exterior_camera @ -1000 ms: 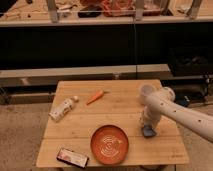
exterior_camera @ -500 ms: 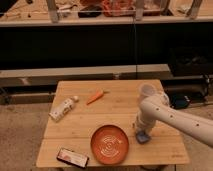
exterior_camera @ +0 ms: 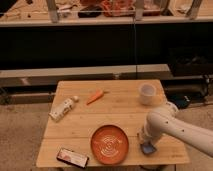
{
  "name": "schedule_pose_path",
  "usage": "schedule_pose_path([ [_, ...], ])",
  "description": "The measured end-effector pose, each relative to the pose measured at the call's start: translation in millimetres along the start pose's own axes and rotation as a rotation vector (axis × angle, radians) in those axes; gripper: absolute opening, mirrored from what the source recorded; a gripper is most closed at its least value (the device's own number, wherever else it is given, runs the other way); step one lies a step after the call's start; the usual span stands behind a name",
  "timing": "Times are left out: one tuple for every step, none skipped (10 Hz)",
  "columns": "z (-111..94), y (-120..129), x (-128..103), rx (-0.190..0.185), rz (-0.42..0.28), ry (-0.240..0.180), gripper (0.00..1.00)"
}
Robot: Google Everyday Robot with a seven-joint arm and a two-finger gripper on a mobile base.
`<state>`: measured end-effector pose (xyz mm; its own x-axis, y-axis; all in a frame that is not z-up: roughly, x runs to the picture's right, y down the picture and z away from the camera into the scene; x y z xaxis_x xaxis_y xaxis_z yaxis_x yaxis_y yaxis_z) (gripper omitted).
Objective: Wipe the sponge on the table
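1. Light wood planks make up the table [exterior_camera: 80, 131], which the camera view shows from above its front edge. A long grey shelf [exterior_camera: 60, 76] runs behind it.
2. The sponge [exterior_camera: 149, 149], small and blue, is held low over the table near the front right corner. It is just to the right of the round orange plate [exterior_camera: 109, 144] and does not touch it.
3. The gripper [exterior_camera: 146, 142] sits directly on top of the sponge, at the end of the white arm [exterior_camera: 176, 128] that reaches in from the right edge. It is clamped on the sponge.
4. A white cup [exterior_camera: 147, 93] stands upright at the back right of the table, well apart from the sponge.
5. A carrot [exterior_camera: 95, 96] lies near the back middle. A white bottle [exterior_camera: 62, 108] lies on its side by the left edge. A dark flat phone-like thing [exterior_camera: 72, 157] rests at the front left corner, near the plate.
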<state>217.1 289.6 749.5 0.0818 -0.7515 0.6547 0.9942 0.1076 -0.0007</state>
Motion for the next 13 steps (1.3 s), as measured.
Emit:
schedule_pose_path([
  [1.5,7.8,-3.0,-0.001,0.018,-0.003,0.00],
  [3.5,19.3,-6.8,0.000,0.051,-0.005,0.00],
  [5.4,29.3,-10.0,-0.001,0.081,-0.006,0.00],
  [5.5,36.7,-11.3,-0.002,0.105,-0.003,0.00],
  [4.9,45.4,-11.1,-0.002,0.134,0.004,0.00],
  [4.1,58.0,-10.7,-0.007,0.166,0.011,0.00],
  [4.0,67.5,-10.4,-0.007,0.195,0.018,0.00],
  [4.4,78.5,-5.8,-0.010,0.226,0.029,0.00],
  [5.9,91.2,1.2,-0.013,0.258,0.040,0.00],
  [6.3,97.0,5.4,-0.012,0.279,0.046,0.00],
  [6.7,109.3,14.4,-0.010,0.313,0.058,0.00],
  [5.3,119.6,22.3,-0.011,0.339,0.070,0.00],
  [2.9,127.6,29.9,-0.015,0.357,0.078,0.00],
])
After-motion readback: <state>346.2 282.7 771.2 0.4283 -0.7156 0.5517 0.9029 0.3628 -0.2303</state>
